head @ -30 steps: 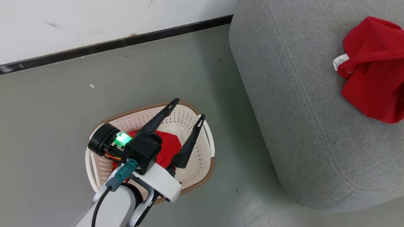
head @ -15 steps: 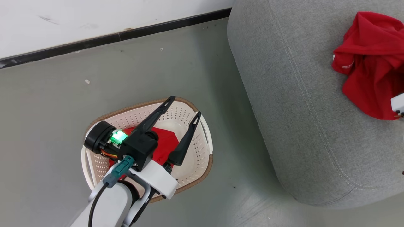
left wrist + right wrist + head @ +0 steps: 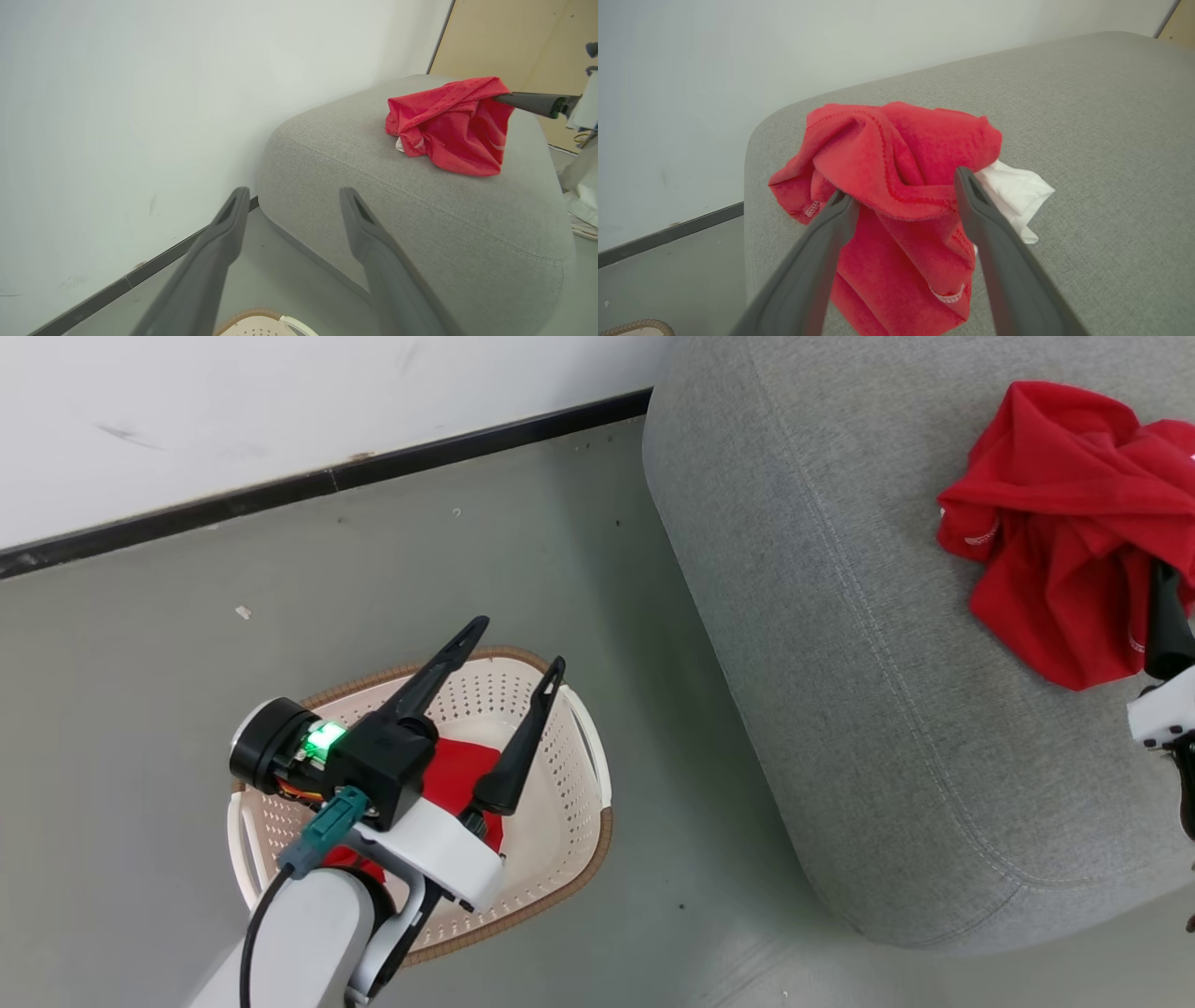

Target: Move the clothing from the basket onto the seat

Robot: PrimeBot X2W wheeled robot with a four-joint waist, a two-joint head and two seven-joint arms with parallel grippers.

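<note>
Currently one red garment (image 3: 896,154) lies crumpled on the grey seat (image 3: 840,663), with the right tool (image 3: 903,184) spread wide and fabric bunched between its fingers. A second red garment (image 3: 453,775) sits in the basket (image 3: 569,821) beneath the left tool (image 3: 519,642), which gapes empty.

Background of the scene. A matt grey-green floor (image 3: 467,579) meets a plain white wall (image 3: 280,401) along a black baseboard (image 3: 373,476) that runs diagonally, rising toward the right of the head view. The wall bears a faint dark scuff mark (image 3: 121,432). Loose debris lies on the floor near the baseboard: a small pale scrap (image 3: 243,612), a white speck (image 3: 456,511) and several dark specks (image 3: 617,523). A paler, streaked patch (image 3: 747,961) marks the floor at the lower edge. In the left wrist view, a tan panel (image 3: 504,42) stands beyond the wall's end, and pale cords (image 3: 581,228) lie at the right edge.
</note>
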